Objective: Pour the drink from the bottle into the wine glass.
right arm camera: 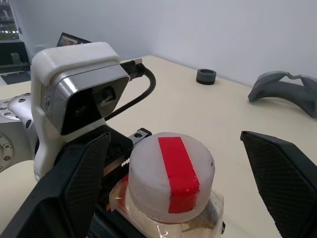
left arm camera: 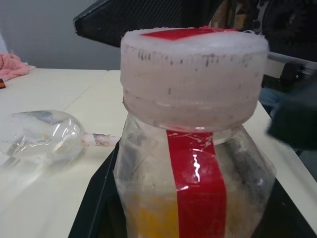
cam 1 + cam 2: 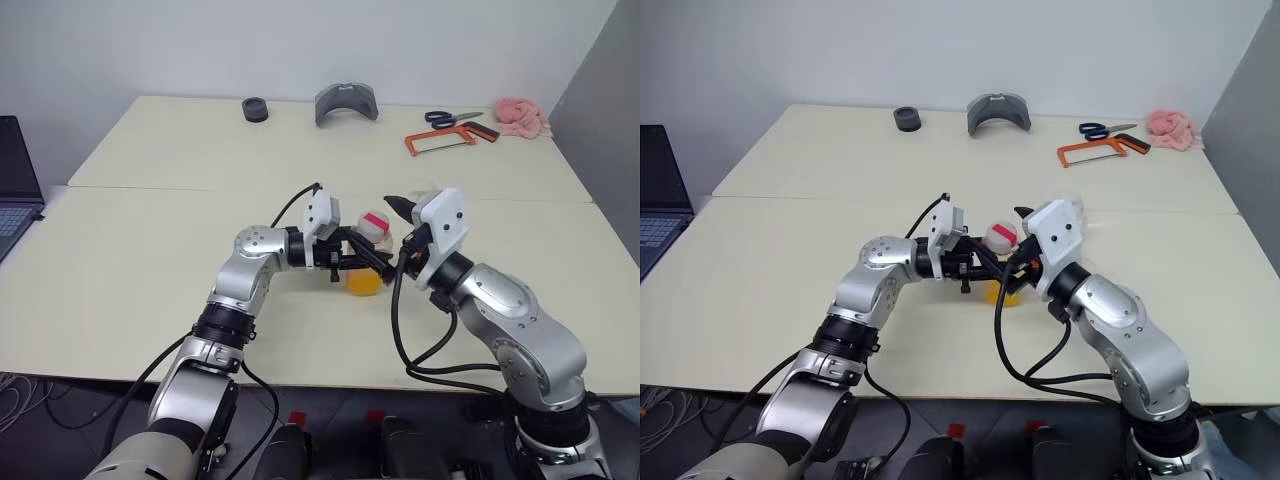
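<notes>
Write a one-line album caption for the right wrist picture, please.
Open right claw straddles the white, red-striped cap of the bottle held by the left claw.

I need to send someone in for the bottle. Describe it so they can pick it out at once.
Look above the middle of the cream table, between the two robot arms. The left gripper is shut on the bottle, and the right gripper stands open around its cap. It is clear plastic with orange drink low inside, and a red strip runs over its white cap.

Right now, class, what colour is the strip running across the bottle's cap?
Red, on a white cap; the right wrist view shows it best.
</notes>
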You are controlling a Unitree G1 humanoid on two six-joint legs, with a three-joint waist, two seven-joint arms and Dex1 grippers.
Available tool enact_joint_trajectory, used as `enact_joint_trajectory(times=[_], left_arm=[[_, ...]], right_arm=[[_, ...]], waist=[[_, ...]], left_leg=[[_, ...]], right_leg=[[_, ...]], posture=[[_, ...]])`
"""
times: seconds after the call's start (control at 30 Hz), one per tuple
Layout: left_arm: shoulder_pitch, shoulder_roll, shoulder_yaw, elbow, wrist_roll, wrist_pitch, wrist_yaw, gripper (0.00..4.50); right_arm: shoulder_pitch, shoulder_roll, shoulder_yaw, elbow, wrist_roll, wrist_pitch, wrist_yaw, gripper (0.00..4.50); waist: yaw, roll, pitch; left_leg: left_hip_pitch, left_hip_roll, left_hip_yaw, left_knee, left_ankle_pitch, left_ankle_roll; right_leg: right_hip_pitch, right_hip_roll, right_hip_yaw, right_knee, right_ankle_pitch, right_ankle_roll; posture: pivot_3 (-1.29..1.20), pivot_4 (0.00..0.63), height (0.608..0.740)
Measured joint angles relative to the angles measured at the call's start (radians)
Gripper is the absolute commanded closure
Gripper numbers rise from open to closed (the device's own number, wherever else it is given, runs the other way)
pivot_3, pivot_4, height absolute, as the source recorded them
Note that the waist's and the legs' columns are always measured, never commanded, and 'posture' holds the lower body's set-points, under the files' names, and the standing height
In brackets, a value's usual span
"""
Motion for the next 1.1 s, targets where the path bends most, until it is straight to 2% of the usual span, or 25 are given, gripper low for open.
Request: enact_joint_trajectory(times=[0.17, 0.2, 0.33, 0.43, 0.5, 0.63, 0.73, 0.83, 1.0, 1.1], left_arm=[[0.000, 0.000, 0.000, 0.000, 0.002, 0.000, 0.000, 2.74], [0.000, 0.001, 0.000, 0.000, 0.003, -0.001, 0.000, 2.74], [0.000, 0.001, 0.000, 0.000, 0.003, -0.002, -0.002, 2.74], [0.000, 0.005, -0.001, -0.005, 0.001, -0.002, -0.016, 2.75], [0.000, 0.020, 0.000, -0.008, -0.002, -0.003, -0.040, 2.76], [-0.002, 0.039, -0.010, -0.027, -0.002, -0.021, -0.097, 2.76], [-0.002, 0.037, -0.040, -0.041, 0.001, -0.019, -0.114, 2.76], [0.001, 0.032, -0.056, -0.053, 0.002, -0.015, -0.114, 2.76], [0.008, 0.029, -0.052, -0.059, 0.001, 0.001, -0.066, 2.76], [0.010, 0.030, -0.010, -0.038, 0.000, -0.001, -0.009, 2.76]], right_arm=[[0.001, 0.025, -0.001, 0.013, 0.001, -0.011, 0.005, 2.42], [0.001, 0.026, -0.001, 0.015, 0.002, -0.014, 0.007, 2.64], [0.014, 0.019, -0.001, 0.020, 0.003, -0.045, 0.035, 2.63], [0.015, -0.011, -0.006, 0.053, 0.007, -0.112, 0.110, 2.63], [-0.041, -0.093, -0.006, 0.130, 0.027, -0.175, 0.260, 2.63], [-0.259, -0.281, 0.028, 0.350, 0.080, -0.269, 0.670, 2.63], [-0.337, -0.347, 0.050, 0.427, 0.102, -0.268, 0.838, 2.63], [-0.327, -0.363, 0.035, 0.420, 0.121, -0.246, 0.862, 2.63], [-0.222, -0.310, -0.036, 0.346, 0.173, -0.185, 0.744, 0.88], [-0.117, -0.287, -0.137, 0.222, 0.221, -0.122, 0.612, 0.87]], waist=[[0.000, 0.000, 0.000], [0.000, 0.000, 0.000], [0.000, 0.000, 0.000], [-0.001, 0.000, 0.000], [-0.004, 0.001, 0.001], [-0.008, 0.001, 0.001], [-0.007, 0.001, 0.001], [-0.003, 0.001, 0.001], [0.000, 0.001, 0.001], [0.003, 0.001, 0.001]], left_leg=[[0.000, 0.000, 0.000, 0.000, 0.000, 0.000], [0.000, 0.000, 0.000, 0.000, 0.000, 0.000], [0.000, 0.000, 0.000, 0.000, 0.000, 0.000], [0.000, 0.000, 0.001, 0.000, 0.000, 0.000], [0.001, -0.001, 0.003, 0.000, 0.000, 0.000], [0.002, -0.001, 0.006, -0.001, 0.000, 0.001], [0.001, 0.000, 0.005, -0.001, 0.000, 0.001], [0.000, 0.001, 0.003, -0.001, 0.000, 0.001], [0.000, 0.002, 0.000, 0.000, 0.000, 0.001], [-0.001, 0.002, -0.002, 0.000, 0.000, 0.000]], right_leg=[[0.000, 0.000, 0.000, 0.000, 0.000, 0.000], [0.000, 0.000, 0.000, 0.000, 0.000, 0.000], [0.000, 0.000, 0.000, 0.000, 0.000, 0.000], [0.000, 0.000, 0.000, 0.000, 0.000, 0.000], [0.000, 0.001, 0.001, 0.000, 0.000, 0.000], [0.001, 0.003, -0.001, -0.001, 0.000, 0.000], [0.001, 0.002, -0.001, -0.001, 0.000, -0.001], [0.000, 0.000, -0.001, -0.002, 0.000, -0.001], [0.000, -0.001, 0.000, -0.001, 0.000, -0.001], [0.000, -0.001, -0.001, -0.001, 0.000, -0.001]], posture=[[0.00, 0.150, 0.740], [0.00, 0.150, 0.740], [0.00, 0.150, 0.740], [0.00, 0.150, 0.740], [0.00, 0.150, 0.740], [0.00, 0.150, 0.740], [0.00, 0.150, 0.740], [0.00, 0.150, 0.740], [0.00, 0.150, 0.740], [0.00, 0.150, 0.740]])
